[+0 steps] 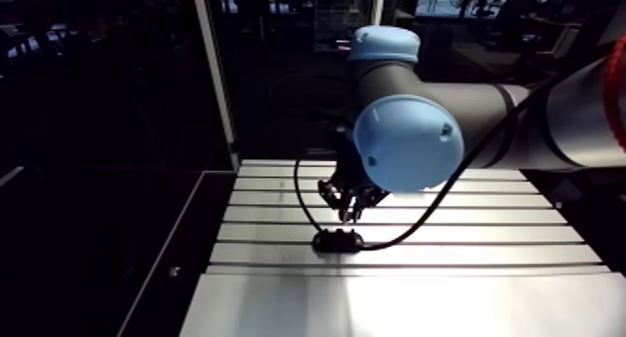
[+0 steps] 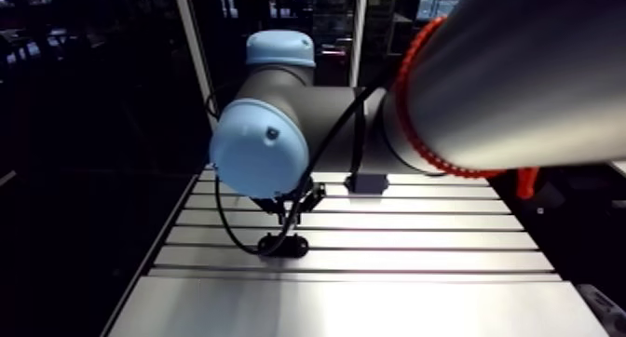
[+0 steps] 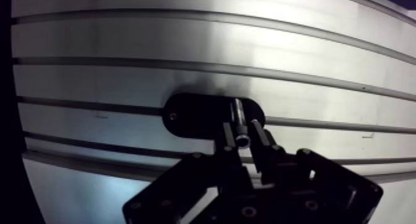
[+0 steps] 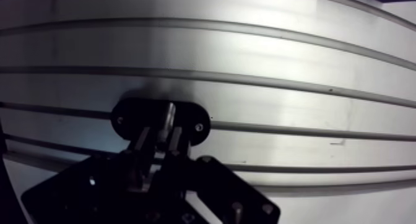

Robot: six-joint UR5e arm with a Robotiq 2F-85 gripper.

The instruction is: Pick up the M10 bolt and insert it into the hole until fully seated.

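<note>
You had the gripper point(image 3: 246, 138) clamped on the M10 bolt point(image 3: 238, 115), shank pinched btw both fingers, prob. to keep it in line w/ the tool axis for insertion. Right under and just ahead of the fingertips sat the black oval fixture point(image 3: 192, 115) on the slotted table point(image 3: 186, 47). Bolt tip lay over the fixture. It hid the hole, so seating depth: can't tell.
</note>
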